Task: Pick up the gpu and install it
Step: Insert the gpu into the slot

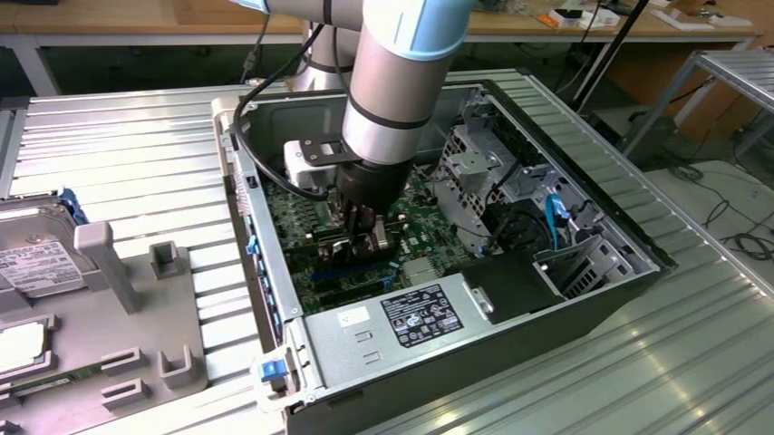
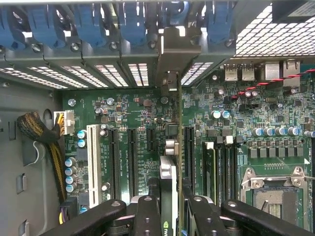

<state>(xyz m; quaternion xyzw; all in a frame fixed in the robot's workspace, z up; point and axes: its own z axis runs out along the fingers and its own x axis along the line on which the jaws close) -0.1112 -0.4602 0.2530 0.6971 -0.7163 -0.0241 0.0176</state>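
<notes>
I am reaching down into an open computer case (image 1: 604, 227) that lies on its side on a ribbed metal surface (image 1: 109, 145). My jaws are clamped on the gpu (image 2: 170, 196), one on each face, holding it on edge just above the motherboard (image 2: 142, 118).

The card sits upright between my fingers (image 2: 147, 216), its silver end bracket (image 2: 177, 54) reaching up to the row of slot covers with blue latches (image 2: 88, 24) at the case's rear wall. Its lower edge runs along a gap between the dark expansion slots (image 2: 132, 157); I cannot tell whether it has entered a slot.

The main risk, as I judge it, is misalignment: if the card's edge sits slightly beside its slot, pressing down could bend the board or scrape nearby parts. The bracket could also catch on the rear frame and tilt the card. A slightly skewed grip would do the same.

Seen edge-on, the card is thin, a green circuit board with a black cooler on one face.
</notes>
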